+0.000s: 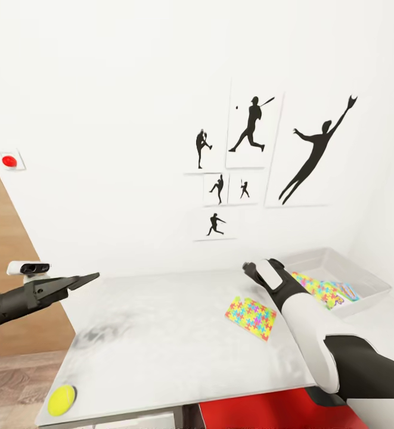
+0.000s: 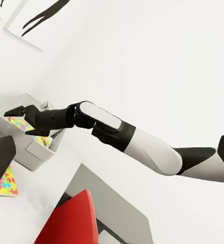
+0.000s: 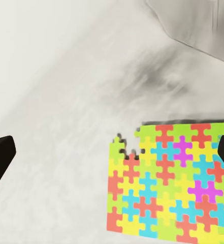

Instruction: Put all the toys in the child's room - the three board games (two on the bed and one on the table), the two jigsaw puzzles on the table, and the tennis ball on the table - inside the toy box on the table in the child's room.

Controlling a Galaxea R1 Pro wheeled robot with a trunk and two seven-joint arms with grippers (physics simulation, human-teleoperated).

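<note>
I have my right claw (image 3: 112, 152) spread wide and empty above the surface (image 1: 161, 333), its dark fingertips (image 3: 1, 152) either side of a jigsaw puzzle (image 1: 251, 317) lying flat just beside the toy box (image 1: 372, 280). That white box sits at the surface's far right corner with a second jigsaw puzzle (image 1: 317, 289) inside it. My left claw (image 1: 83, 280) hangs over the left edge, its fingers spread wide with nothing between them, and the tennis ball (image 1: 61, 399) rests at the near left corner.
</note>
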